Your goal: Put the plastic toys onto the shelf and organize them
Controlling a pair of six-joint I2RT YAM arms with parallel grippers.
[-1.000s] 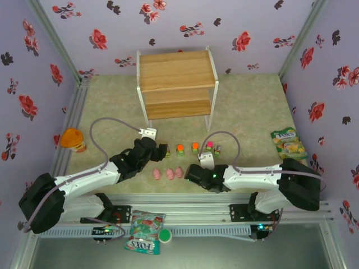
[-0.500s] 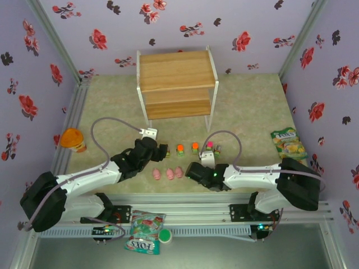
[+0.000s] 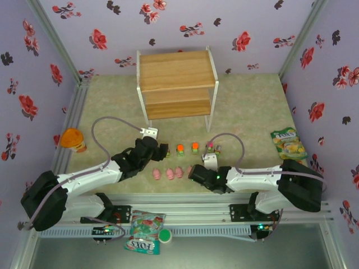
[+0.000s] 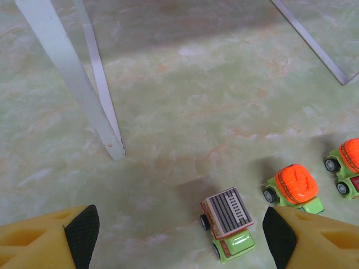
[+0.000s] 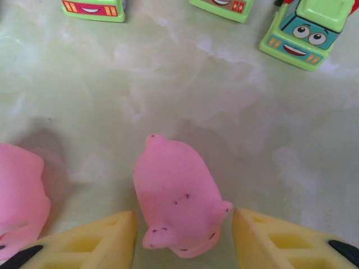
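Top external view had the shelf [image 3: 177,72] standing at upper centre on the mottled green floor [image 3: 247,106], well apart from the toys; a row of small cars [image 3: 195,148] sat below it at mid-frame, and four pink pigs [image 3: 169,174] lay in a shorter row just beneath the cars. The left gripper [image 3: 164,150] lay at the left end of the car row; the right gripper [image 3: 192,171] lay at the right end of the pig row. An orange-lidded jar [image 3: 73,138] stood by the left wall; one candy bag [image 3: 288,142] lay at the right.

In the left wrist view the left gripper [image 4: 180,238] was released, jaws wide; its black-padded yellow fingers [image 4: 81,231] sat in the lower corners with a grey-topped car [image 4: 227,218] on the floor between them, touching neither; an orange-topped car [image 4: 294,188] stood just to its right, and a second orange-topped car [image 4: 346,163] at the right edge; a white shelf leg [image 4: 76,84] ran from the upper left down to the floor.

In the right wrist view the right gripper [image 5: 184,224] was closing on a pink pig [image 5: 174,196] lying on the floor at lower centre; both yellow fingers [image 5: 95,244] stood at its flanks; a second pig [image 5: 19,196] lay at the left edge, just beside the left finger; green car fronts lined the top edge, the upper-right car [image 5: 305,28] showing a painted face.
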